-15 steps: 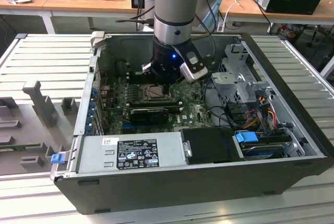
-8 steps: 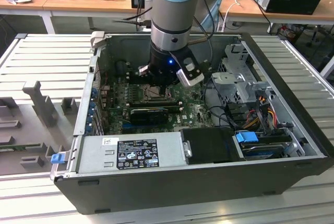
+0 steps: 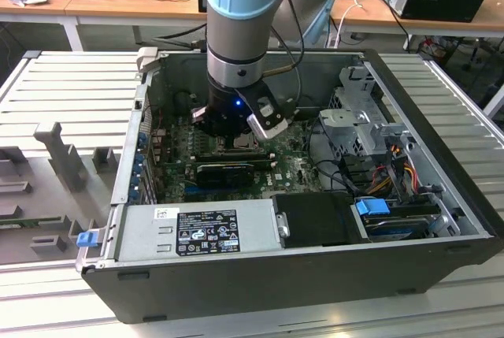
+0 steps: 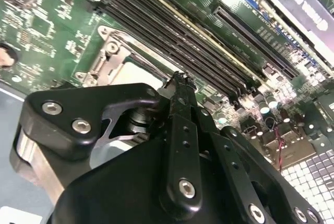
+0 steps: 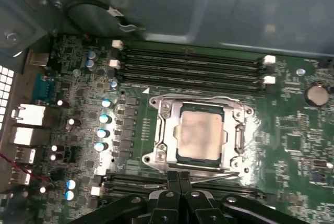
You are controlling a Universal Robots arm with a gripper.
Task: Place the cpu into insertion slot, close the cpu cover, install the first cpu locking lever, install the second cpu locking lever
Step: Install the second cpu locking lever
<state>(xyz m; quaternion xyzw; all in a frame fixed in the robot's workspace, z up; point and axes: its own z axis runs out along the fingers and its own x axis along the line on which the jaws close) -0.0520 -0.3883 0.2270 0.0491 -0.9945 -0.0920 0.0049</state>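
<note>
The cpu (image 5: 201,135), a flat square chip with a dull silvery top, lies in the insertion slot (image 5: 177,153) on the green motherboard. The cpu cover (image 5: 165,127), a metal frame with a large window, lies flat around the chip. A thin locking lever (image 5: 222,173) runs along the socket edge nearest my gripper (image 5: 178,178). The black fingers are shut together, their tips right at that lever beside the socket. In the second wrist view the gripper (image 4: 180,84) stands just past the chip (image 4: 148,76). In the exterior view the arm reaches down into the open computer case, gripper (image 3: 236,135) over the socket.
Long black memory slots (image 5: 193,65) lie beyond the socket, and more long slots (image 5: 130,182) run by the fingers. A coin battery (image 5: 317,94) and capacitors (image 5: 104,117) flank the socket. The power supply (image 3: 197,232), black expansion card (image 3: 224,171), drive cage (image 3: 362,117) and cables (image 3: 394,157) crowd the case.
</note>
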